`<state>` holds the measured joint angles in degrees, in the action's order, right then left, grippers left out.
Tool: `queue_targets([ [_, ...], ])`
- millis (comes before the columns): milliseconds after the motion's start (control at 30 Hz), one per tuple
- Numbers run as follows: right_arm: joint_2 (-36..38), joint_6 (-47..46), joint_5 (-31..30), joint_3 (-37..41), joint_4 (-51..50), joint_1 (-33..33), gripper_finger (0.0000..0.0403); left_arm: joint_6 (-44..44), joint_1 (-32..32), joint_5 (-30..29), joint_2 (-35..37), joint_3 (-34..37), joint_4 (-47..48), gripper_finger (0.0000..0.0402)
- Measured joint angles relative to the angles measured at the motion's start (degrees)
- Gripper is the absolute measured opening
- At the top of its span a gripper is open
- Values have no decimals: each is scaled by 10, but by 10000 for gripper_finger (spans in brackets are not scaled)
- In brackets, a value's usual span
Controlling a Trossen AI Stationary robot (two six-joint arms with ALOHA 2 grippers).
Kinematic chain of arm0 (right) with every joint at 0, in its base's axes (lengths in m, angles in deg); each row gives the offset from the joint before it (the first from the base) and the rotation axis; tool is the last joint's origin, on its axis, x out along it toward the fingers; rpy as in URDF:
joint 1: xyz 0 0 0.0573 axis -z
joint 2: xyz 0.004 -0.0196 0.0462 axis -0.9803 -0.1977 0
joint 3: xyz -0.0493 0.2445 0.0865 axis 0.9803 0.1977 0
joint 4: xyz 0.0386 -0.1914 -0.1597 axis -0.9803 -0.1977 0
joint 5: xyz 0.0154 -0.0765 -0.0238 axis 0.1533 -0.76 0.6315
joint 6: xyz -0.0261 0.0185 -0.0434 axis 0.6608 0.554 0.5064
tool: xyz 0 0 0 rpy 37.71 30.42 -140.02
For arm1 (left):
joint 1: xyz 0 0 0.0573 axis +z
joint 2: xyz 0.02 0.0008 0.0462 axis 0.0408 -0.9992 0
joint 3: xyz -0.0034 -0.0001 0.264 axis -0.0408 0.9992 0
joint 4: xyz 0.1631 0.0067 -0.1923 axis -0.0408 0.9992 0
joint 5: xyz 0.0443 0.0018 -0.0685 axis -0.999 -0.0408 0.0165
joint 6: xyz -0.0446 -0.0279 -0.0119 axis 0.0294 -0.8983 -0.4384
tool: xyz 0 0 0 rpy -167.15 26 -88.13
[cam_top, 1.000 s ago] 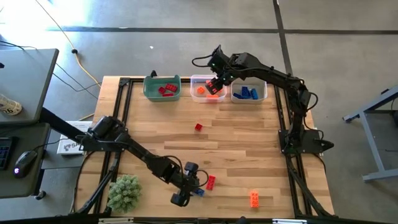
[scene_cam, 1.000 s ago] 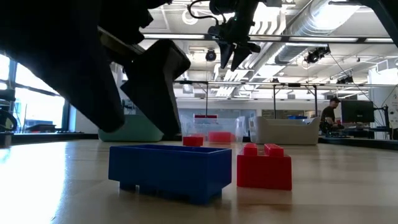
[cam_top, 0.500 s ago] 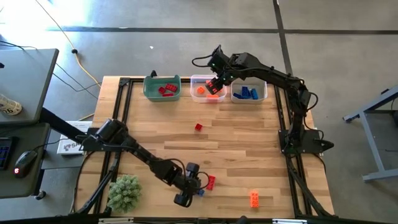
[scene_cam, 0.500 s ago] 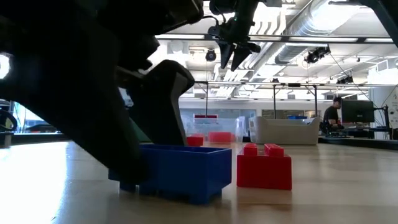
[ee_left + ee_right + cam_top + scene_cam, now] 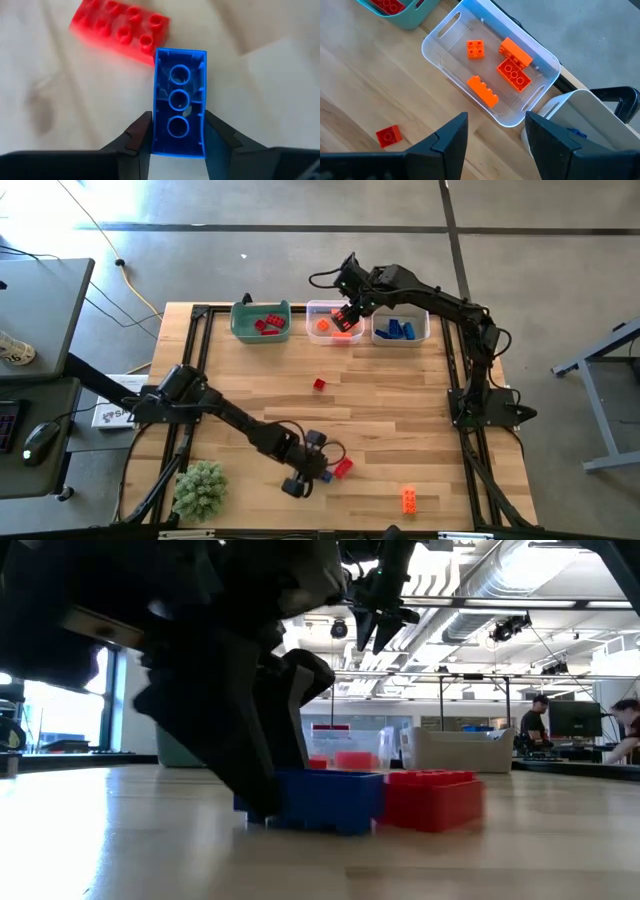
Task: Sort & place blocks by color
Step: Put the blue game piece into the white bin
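A blue block (image 5: 178,100) lies with its hollow underside up near the table's front edge, and my left gripper (image 5: 176,127) is shut on it. In the high view this gripper (image 5: 316,472) is just left of a red block (image 5: 343,468), which touches the blue block's (image 5: 325,802) far end. My right gripper (image 5: 345,313) hangs open above the clear bin (image 5: 437,35), which holds several orange blocks (image 5: 514,74), with nothing between its fingers. A small red block (image 5: 319,384) sits mid-table and an orange block (image 5: 409,499) lies at the front right. My left gripper pinches the blue block's two long sides (image 5: 156,134) between its two fingers (image 5: 137,136), near the end closest to the wrist. The fingers slant down from the table's left and lie along the block. The block rests on the table, underside up.
At the far edge stand a green bin (image 5: 240,330) with red blocks and a pale bin (image 5: 426,332) with blue blocks, either side of the clear one. A fuzzy green ball (image 5: 200,488) sits at the front left corner. Bare wood lies mid-table.
My left gripper has gone down and toward the table's far edge and has shut on the blue block. The blue block has slid right against the red block, which has turned about on the table.
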<state>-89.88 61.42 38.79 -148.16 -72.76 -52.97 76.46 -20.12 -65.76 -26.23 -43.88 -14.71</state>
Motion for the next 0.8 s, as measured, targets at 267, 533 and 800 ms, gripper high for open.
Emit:
queue_targets([
  [267,0,3,28,0,-4,21,186,98,54,-3,52,1,115,106],
  [533,0,17,105,0,-3,63,186,190,148,-15,109,2,167,106],
  [800,0,17,235,0,17,103,186,261,262,-15,171,1,157,106],
])
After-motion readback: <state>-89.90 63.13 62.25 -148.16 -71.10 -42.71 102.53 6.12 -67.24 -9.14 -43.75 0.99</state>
